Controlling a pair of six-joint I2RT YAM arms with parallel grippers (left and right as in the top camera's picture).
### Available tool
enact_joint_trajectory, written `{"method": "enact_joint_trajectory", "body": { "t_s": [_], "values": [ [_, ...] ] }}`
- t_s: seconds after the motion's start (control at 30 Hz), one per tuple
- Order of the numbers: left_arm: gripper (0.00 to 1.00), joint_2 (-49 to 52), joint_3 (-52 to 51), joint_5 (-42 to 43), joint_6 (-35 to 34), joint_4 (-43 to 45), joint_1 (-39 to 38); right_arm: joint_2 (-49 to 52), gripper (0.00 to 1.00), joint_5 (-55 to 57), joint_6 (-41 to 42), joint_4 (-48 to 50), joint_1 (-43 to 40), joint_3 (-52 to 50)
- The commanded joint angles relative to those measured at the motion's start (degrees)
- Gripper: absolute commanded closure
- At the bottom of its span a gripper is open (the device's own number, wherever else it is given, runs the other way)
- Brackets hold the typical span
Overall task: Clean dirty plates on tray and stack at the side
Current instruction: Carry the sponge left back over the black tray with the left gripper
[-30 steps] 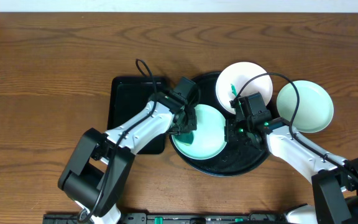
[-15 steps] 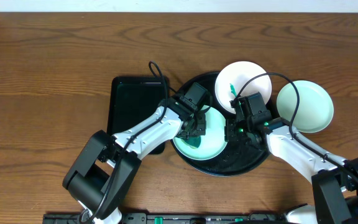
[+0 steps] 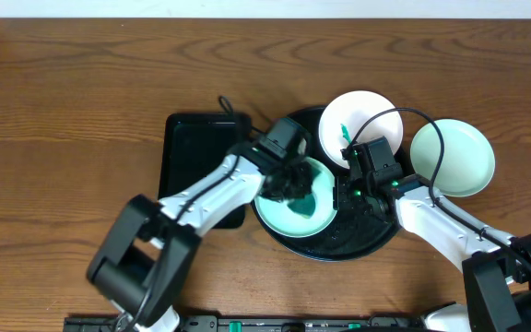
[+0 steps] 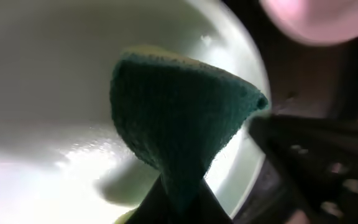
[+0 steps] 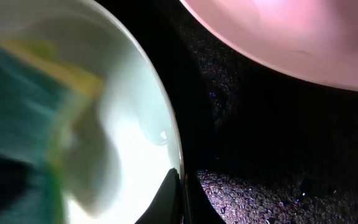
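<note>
Green sponge (image 4: pixel 179 124) is rubbing the mint plate (image 3: pixel 310 214) on the round black tray (image 3: pixel 362 242).
The left gripper (image 3: pixel 289 182) is squeezing the sponge tight near the plate's middle, nearer than the right gripper (image 5: pixel 180 194), which is pinching the plate's right rim. A second ago the sponge was sitting at the plate's left edge.

Mint plate (image 3: pixel 310 210), white plate (image 3: pixel 365 118) on tray (image 3: pixel 358 245); second mint plate (image 3: pixel 454 159) beside.

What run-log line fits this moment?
left end effector: shut on sponge, in mint plate; right end effector: shut on its rim; white plate: smeared, on tray
</note>
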Motion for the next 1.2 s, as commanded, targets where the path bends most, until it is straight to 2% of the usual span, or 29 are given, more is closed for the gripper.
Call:
{"method": "enact_joint_trajectory", "body": {
  "t_s": [0.0, 0.23, 0.63, 0.97, 1.17],
  "values": [
    [0.93, -7.3, 1.1, 2.8, 0.5, -0.2, 3.8, 0.7, 0.99, -1.6, 0.1, 0.1, 0.5, -0.3],
    [0.92, -16.7, 1.1, 0.8, 7.1, -5.4, 10.7, 0.7, 0.99, -1.6, 0.1, 0.2, 0.5, -0.3],
    [0.92, -18.2, 0.7, -23.5, 12.3, -19.8, 20.4, 0.7, 0.99, -1.6, 0.1, 0.2, 0.5, -0.3],
    [0.88, -13.5, -2.1, -27.0, 14.6, -19.2, 21.1, 0.7, 0.99, -1.6, 0.1, 0.2, 0.5, -0.3],
    [0.92, -8.2, -2.1, -28.5, 14.6, -17.3, 21.1, 0.7, 0.99, -1.6, 0.1, 0.2, 0.5, -0.3]
  ]
}}
